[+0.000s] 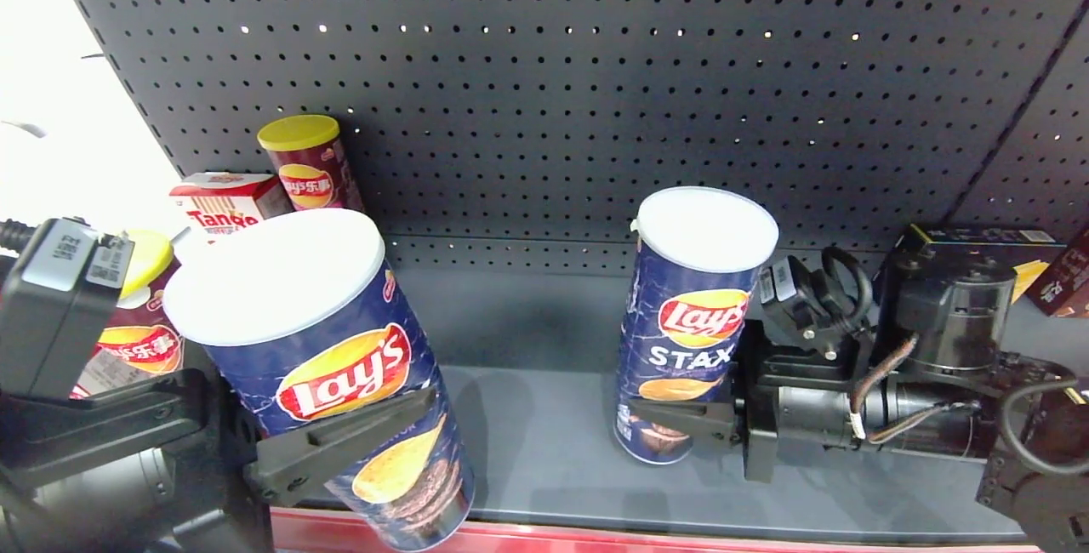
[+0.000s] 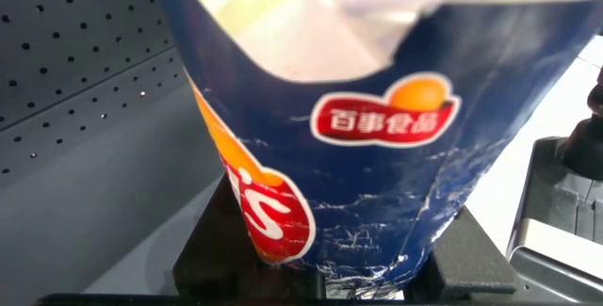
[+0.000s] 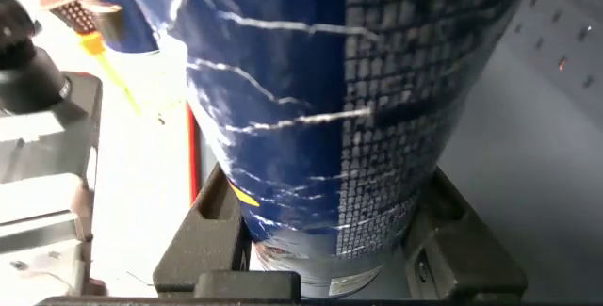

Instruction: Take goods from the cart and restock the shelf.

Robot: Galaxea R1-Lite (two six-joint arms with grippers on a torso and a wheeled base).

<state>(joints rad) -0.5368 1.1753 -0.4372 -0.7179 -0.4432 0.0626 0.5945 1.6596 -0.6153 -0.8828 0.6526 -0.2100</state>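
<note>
Two blue chip cans with white lids are in hand. My left gripper (image 1: 255, 442) is shut on one can (image 1: 340, 366), which leans over the shelf's red front lip (image 1: 638, 538) at the near left. In the left wrist view this can (image 2: 377, 155) sits between the black fingers (image 2: 217, 259). My right gripper (image 1: 672, 417) is shut on the second can (image 1: 693, 315), upright with its base above the grey shelf board (image 1: 544, 451), right of centre. In the right wrist view that can (image 3: 349, 108) stands between the fingers (image 3: 203, 235).
At the shelf's back left stand a maroon can with a yellow lid (image 1: 308, 163) and a red-and-white box (image 1: 225, 202); another yellow-lidded can (image 1: 140, 340) is behind my left wrist. Dark boxes (image 1: 978, 240) sit at the far right. A perforated back panel (image 1: 595, 94) closes the shelf.
</note>
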